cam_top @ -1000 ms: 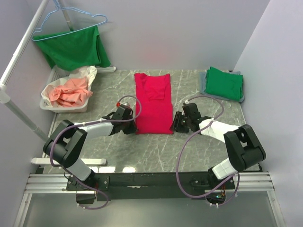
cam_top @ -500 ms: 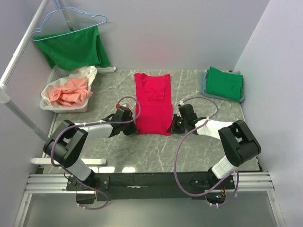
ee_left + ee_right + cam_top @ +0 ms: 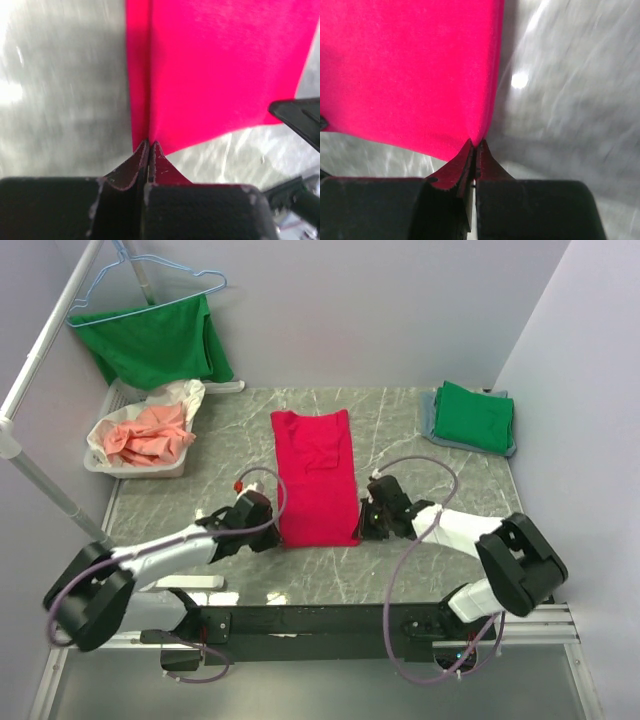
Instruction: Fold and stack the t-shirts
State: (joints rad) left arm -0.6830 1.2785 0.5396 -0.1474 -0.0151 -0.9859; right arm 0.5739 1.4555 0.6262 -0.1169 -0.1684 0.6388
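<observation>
The crimson-red t-shirt (image 3: 316,476) lies on the marble table as a long narrow strip with its sleeves folded in. My left gripper (image 3: 270,536) is shut on its near left corner (image 3: 145,135). My right gripper (image 3: 359,528) is shut on its near right corner (image 3: 479,134). Both hold the near hem just above the table. A folded green t-shirt (image 3: 473,416) lies on a folded grey one (image 3: 430,412) at the back right. Another green t-shirt (image 3: 160,340) hangs from a blue hanger at the back left.
A white bin (image 3: 96,462) with pink cloth and a plastic bag stands at the left. A white rail pole (image 3: 45,490) slants along the left side. The right wall runs close to the stack. The right gripper's black fingers (image 3: 299,116) show in the left wrist view.
Both grippers have moved toward the near edge with the red t-shirt's hem in them. The whole shirt has slid nearer and slightly left.
</observation>
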